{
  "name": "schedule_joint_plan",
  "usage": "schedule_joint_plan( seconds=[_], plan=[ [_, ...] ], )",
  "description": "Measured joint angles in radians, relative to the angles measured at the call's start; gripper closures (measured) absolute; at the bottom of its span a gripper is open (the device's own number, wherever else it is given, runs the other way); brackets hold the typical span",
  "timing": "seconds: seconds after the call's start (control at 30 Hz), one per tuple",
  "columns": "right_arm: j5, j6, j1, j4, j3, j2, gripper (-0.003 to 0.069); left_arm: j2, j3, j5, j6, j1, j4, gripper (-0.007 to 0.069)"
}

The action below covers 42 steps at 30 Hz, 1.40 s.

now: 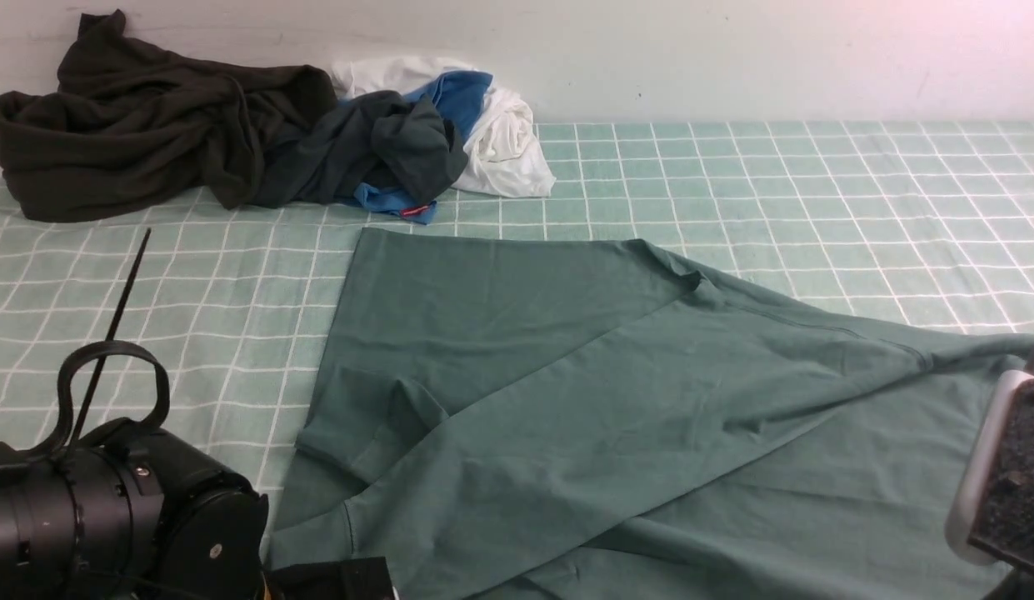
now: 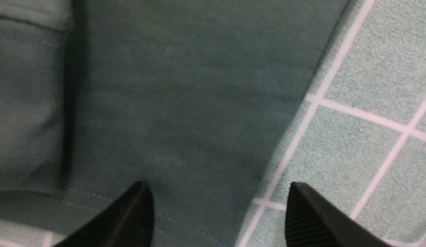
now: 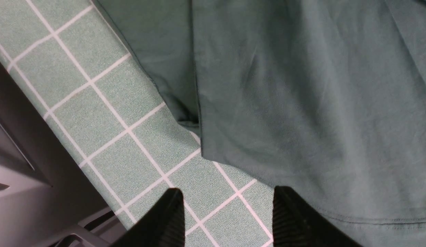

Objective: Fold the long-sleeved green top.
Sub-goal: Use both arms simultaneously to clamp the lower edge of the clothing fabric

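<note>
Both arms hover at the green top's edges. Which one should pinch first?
Left, likely: the left fingers stand open astride the green top's hemmed edge, fabric between them. The right fingers, also open, have mostly checked cloth between them.

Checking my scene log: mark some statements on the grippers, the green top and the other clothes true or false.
1. The left gripper and right gripper are both open. True.
2. The green top hangs from the right gripper. False: it lies on the checked cloth.
3. A pile of clothes sits at the far left. True.
4. That pile rests on the green top. False: it sits on the cloth beyond it.
</note>
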Motion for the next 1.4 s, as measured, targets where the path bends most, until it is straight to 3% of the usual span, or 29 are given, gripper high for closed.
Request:
schedule_joint_plan(
  seconds=[0.27,0.6,0.77,1.03,1.2,1.4],
  plan=[
    [0.000,0.004,0.000,0.000,0.000,0.000,0.0322,0.020,0.000,-0.021,-0.005,0.000,0.025,0.0293],
    [0.000,0.006,0.000,0.000,0.000,0.000,0.0322,0.020,-0.001,-0.034,-0.040,0.000,0.039,0.0608],
    [0.000,0.006,0.000,0.000,0.000,0.000,0.0322,0.020,-0.008,-0.024,-0.055,0.000,0.033,0.0618],
    [-0.002,-0.046,0.000,0.000,0.000,0.085,0.0293,-0.047,-0.096,0.149,-0.217,0.000,0.078,0.0618],
    [-0.018,-0.123,0.000,-0.006,0.000,0.235,0.0243,-0.076,-0.062,0.185,-0.230,0.000,0.092,0.0618],
    [-0.079,-0.169,0.000,-0.065,0.000,0.407,0.0232,-0.076,-0.051,0.168,-0.231,0.000,0.092,0.0618]
  ],
)
